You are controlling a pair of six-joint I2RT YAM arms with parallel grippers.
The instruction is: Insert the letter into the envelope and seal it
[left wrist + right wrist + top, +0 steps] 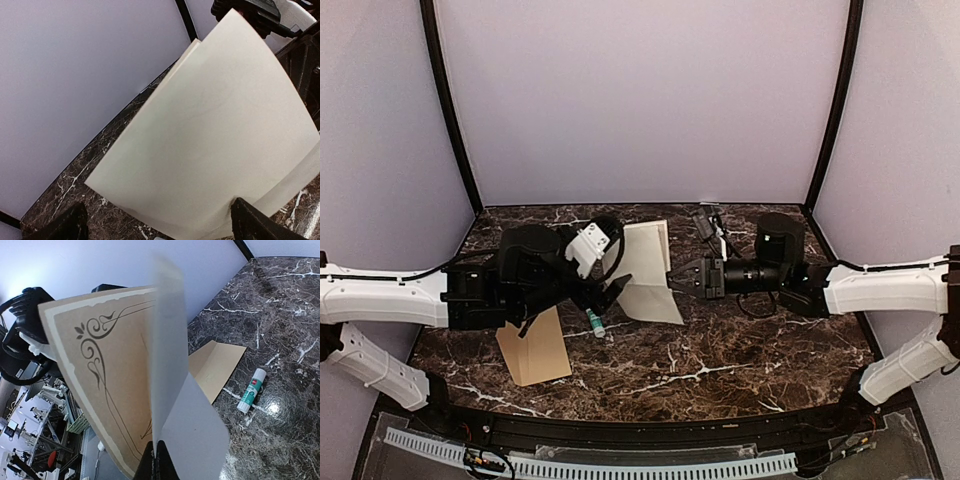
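The dark marble desk (740, 365) carries little. The letter (646, 272) is folded and hangs off the surface over the middle of the desk, toward its back edge. It stands on edge, its panels reaching down and toward the front. The right claw (674, 277) is clamped together on the letter's right edge and alone holds it. The envelope (534, 346) lies flat near the front left corner, its long axis running roughly front to back, its mouth hard to make out. The left claw (611, 292) stands spread apart just beside the letter's left edge, gripping nothing. From the held letter the envelope lies leftward and toward the front. It sits under the left arm, which is likely the nearer one to steady it. A glue stick (595, 323) lies between envelope and letter.
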